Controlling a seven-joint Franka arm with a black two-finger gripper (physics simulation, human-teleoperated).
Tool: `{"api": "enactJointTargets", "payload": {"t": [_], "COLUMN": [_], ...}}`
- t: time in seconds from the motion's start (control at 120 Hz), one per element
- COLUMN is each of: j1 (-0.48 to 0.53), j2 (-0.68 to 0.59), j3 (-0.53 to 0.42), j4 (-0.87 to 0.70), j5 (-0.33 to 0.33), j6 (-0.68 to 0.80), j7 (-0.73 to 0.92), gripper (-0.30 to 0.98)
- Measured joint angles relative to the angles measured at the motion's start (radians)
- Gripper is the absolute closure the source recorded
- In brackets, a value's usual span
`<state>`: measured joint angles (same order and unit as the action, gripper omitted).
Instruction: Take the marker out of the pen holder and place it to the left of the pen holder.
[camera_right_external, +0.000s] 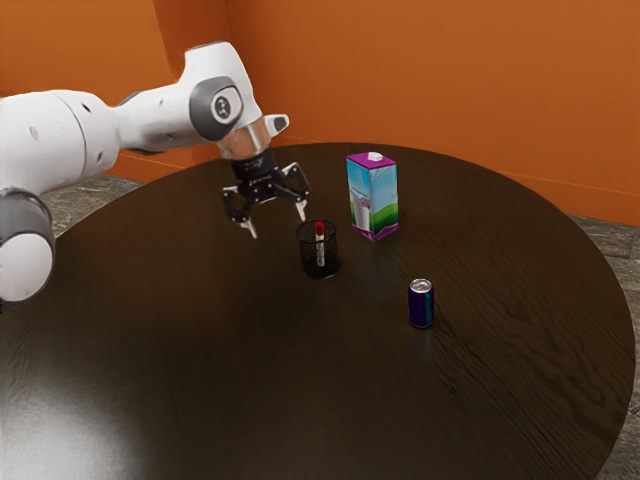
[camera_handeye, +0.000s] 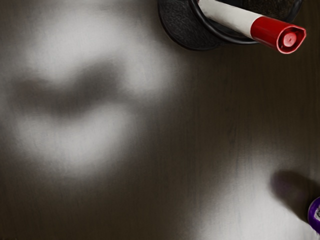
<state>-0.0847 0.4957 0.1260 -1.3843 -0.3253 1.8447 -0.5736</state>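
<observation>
My gripper (camera_right_external: 276, 220) hangs above the table with its two fingers spread wide, nothing between them, on the exterior view's left of the pen holder. The black mesh pen holder (camera_right_external: 307, 262) stands upright on the table. A white marker with a red cap (camera_right_external: 320, 229) leans inside it, cap upward, its top poking out above the rim. In the wrist view the marker (camera_handeye: 278, 33) points its red cap toward the camera, and part of the pen holder (camera_handeye: 183, 30) is visible around it.
A colourful carton (camera_right_external: 373, 197) stands behind the pen holder toward the exterior view's right. A dark blue can (camera_right_external: 421, 304) stands farther right and nearer the camera; its purple edge (camera_handeye: 314, 215) shows in the wrist view. The round dark table (camera_right_external: 260, 380) carries them.
</observation>
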Motion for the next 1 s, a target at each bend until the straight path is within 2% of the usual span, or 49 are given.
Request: {"api": "enactJointTargets", "payload": {"t": [0.117, 0.3, 0.458, 0.567, 0.8, 1.0], "j1": [0.001, 0.017, 0.114, 0.136, 0.15, 0.155], "j2": [0.043, 0.145, 0.203, 0.23, 0.243, 0.244], "j3": [-0.002, -0.006, -0.088, -0.117, -0.144, -0.161], "j4": [0.036, 0.186, 0.246, 0.274, 0.284, 0.284], "j5": [-0.034, -0.059, -0.061, -0.059, -0.059, -0.06], "j6": [0.002, -0.059, -0.139, -0.164, -0.142, -0.048], "j7": [-0.066, -0.147, -0.198, -0.226, -0.268, -0.275], "gripper": [0.0, 0.0, 0.0, 0.0, 0.0, 0.0]}}
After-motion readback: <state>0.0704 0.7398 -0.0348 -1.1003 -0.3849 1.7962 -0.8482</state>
